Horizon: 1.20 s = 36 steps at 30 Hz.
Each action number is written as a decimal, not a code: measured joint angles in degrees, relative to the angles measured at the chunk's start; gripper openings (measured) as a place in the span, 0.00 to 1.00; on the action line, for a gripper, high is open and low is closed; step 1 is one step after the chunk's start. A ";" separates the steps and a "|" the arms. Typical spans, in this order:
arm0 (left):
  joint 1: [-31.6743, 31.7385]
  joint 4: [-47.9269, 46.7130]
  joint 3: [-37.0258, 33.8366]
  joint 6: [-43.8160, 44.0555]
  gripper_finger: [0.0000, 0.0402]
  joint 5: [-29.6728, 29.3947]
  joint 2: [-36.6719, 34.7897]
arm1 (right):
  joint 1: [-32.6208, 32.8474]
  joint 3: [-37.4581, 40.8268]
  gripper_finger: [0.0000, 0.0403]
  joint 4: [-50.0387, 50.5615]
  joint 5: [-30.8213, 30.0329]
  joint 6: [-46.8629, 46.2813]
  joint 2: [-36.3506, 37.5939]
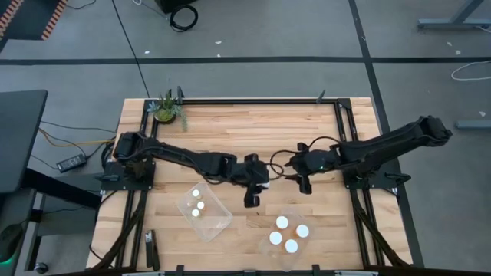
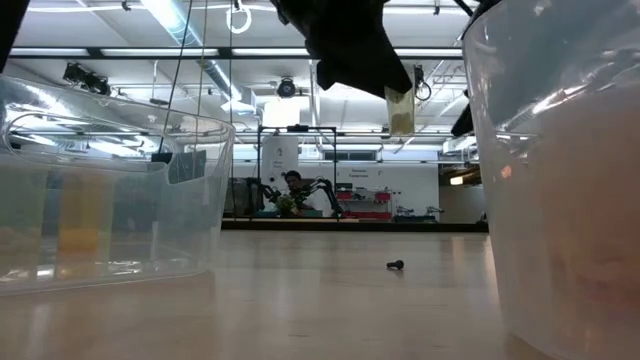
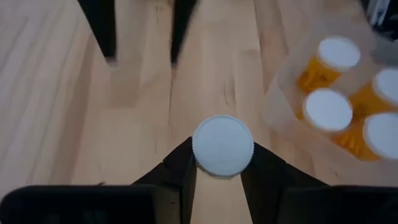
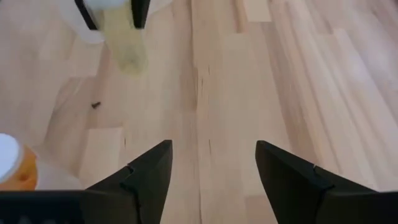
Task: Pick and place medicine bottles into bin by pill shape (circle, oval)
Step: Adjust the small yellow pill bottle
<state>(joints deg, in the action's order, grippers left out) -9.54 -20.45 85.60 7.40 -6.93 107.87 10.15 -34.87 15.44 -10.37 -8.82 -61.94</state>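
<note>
Gripping a white-capped bottle (image 3: 222, 146) between its fingers, our left gripper (image 1: 253, 190) is hanging mid-table between the two tubs. We are risking a drop into the wrong tub (image 1: 205, 211), since both lie close. Our right gripper (image 1: 304, 184) is waiting nearby, fingers spread and empty, possibly crowding the path.

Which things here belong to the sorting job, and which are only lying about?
Job: bottle in left gripper; left tub, three bottles; right tub, four bottles; right gripper, waiting.
Lying about: potted plant; small dark screw.
</note>
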 joint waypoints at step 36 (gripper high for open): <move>-19.66 -0.46 -14.59 23.77 0.27 -19.59 -7.19 | 0.15 0.02 0.59 10.13 -6.09 0.11 12.09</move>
<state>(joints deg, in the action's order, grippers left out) -29.20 -20.91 71.00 31.17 -26.52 100.68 10.31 -34.85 25.57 -16.47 -8.70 -49.84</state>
